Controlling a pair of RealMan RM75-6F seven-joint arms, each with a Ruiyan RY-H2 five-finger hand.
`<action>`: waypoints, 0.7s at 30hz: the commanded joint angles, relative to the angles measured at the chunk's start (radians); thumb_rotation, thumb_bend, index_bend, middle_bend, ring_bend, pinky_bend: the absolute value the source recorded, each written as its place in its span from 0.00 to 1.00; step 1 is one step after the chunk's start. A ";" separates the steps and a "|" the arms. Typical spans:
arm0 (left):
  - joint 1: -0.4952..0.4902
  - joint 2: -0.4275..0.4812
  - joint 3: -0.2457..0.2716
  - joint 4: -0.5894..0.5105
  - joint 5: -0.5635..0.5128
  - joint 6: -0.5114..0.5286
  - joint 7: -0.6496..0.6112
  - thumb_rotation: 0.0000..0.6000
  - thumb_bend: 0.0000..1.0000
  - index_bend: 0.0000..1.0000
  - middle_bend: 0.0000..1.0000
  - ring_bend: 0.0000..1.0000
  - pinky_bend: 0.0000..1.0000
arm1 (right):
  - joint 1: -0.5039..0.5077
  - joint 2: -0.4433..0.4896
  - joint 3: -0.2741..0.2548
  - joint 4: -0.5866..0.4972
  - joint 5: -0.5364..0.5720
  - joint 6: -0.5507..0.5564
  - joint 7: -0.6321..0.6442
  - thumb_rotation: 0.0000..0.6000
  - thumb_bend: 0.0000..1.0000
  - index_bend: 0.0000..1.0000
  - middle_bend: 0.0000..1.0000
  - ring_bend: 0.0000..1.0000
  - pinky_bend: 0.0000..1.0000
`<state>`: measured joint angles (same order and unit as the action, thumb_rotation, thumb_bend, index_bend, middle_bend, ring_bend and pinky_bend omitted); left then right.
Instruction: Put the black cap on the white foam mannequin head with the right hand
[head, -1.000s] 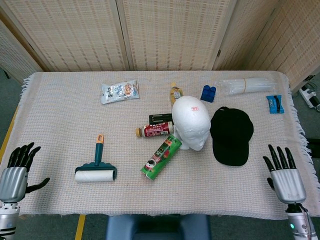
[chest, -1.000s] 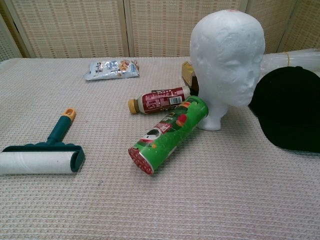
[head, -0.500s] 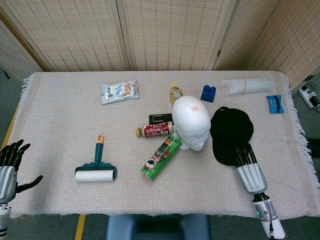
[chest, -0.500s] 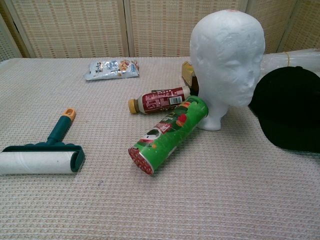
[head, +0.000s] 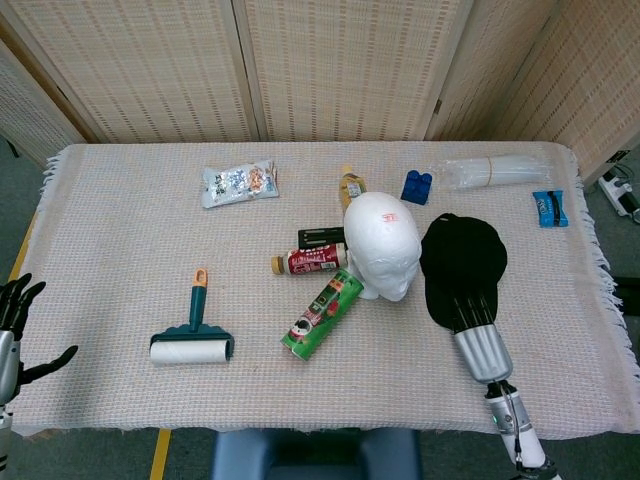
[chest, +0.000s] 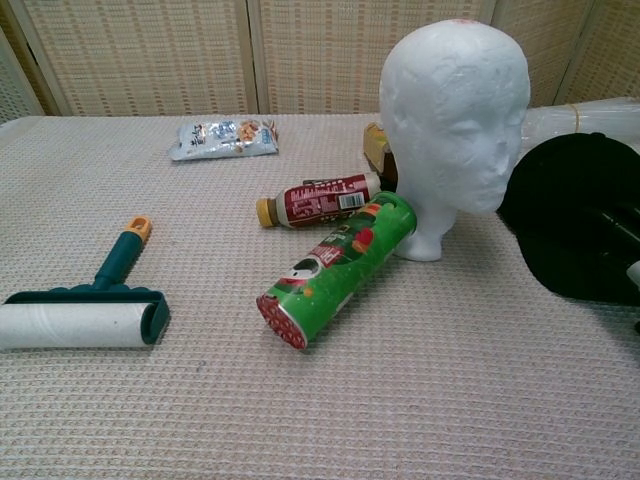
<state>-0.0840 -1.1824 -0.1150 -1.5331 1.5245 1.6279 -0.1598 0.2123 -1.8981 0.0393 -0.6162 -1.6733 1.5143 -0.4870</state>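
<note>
The black cap (head: 462, 258) lies flat on the table, just right of the white foam mannequin head (head: 382, 246), which stands upright. My right hand (head: 478, 335) reaches in from the front with straight fingers, and its dark fingertips (head: 468, 305) lie over the cap's near edge, holding nothing. In the chest view the cap (chest: 570, 210) lies right of the mannequin head (chest: 455, 120), and the right hand (chest: 622, 240) just shows at the right edge over the cap. My left hand (head: 12, 325) hangs at the table's front left corner with its fingers spread and nothing in it.
A green can (head: 322, 315) and a red bottle (head: 312, 261) lie against the mannequin head's left side. A lint roller (head: 192, 335) lies front left. A snack bag (head: 238, 183), blue block (head: 417, 186), clear bag (head: 495, 170) and blue packet (head: 549, 207) are further back.
My right hand has moved from the table's front right edge forward and left, until its fingertips lie on the cap's near edge. The left hand has drawn back toward the left edge.
</note>
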 joint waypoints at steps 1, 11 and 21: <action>0.001 0.001 -0.002 -0.001 0.000 0.004 -0.002 1.00 0.12 0.15 0.08 0.02 0.09 | 0.014 -0.024 0.001 0.037 0.006 0.001 -0.007 1.00 0.14 0.38 0.00 0.00 0.00; 0.002 0.001 -0.010 0.000 -0.005 0.011 -0.002 1.00 0.12 0.15 0.09 0.02 0.09 | 0.051 -0.063 0.015 0.120 0.033 -0.022 -0.019 1.00 0.15 0.40 0.01 0.00 0.00; -0.002 -0.012 -0.021 0.009 -0.019 0.011 0.019 1.00 0.12 0.15 0.09 0.03 0.09 | 0.066 -0.095 0.017 0.182 0.052 -0.035 0.016 1.00 0.20 0.48 0.04 0.00 0.00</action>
<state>-0.0855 -1.1941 -0.1351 -1.5248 1.5062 1.6382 -0.1411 0.2759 -1.9873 0.0554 -0.4396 -1.6251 1.4815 -0.4779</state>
